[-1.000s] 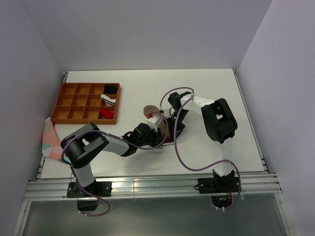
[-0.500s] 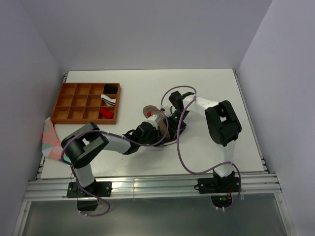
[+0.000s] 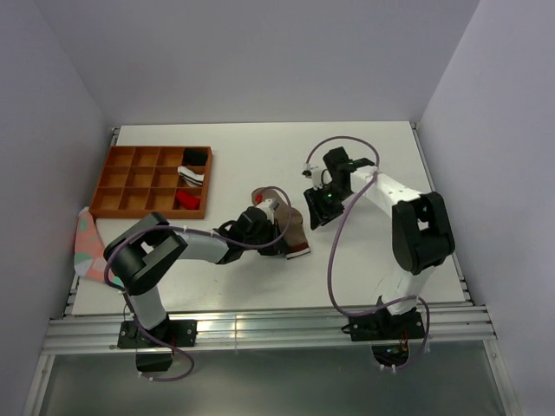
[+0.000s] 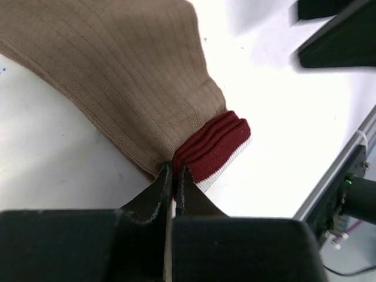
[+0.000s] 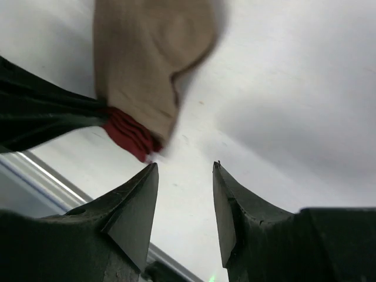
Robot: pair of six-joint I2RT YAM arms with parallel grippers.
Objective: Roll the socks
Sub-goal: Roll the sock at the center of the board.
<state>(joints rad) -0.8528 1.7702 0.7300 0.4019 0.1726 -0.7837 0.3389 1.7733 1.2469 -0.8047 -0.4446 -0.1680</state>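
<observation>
Two left fingers (image 4: 148, 201) pinching tan sock (image 4: 117, 76), right fingers (image 5: 132, 205) apart

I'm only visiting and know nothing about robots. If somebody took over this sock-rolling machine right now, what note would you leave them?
Left pincer: shut on the tan sock, right beside its maroon cuff.
Right pincer: open, empty, apart from the sock.
The tan sock lies unrolled mid-table. A red bundle sits in the orange tray; I cannot tell whether it is the red sock.
Done: the edge by the cuff is gripped.
Left: roll the tan sock.
</observation>
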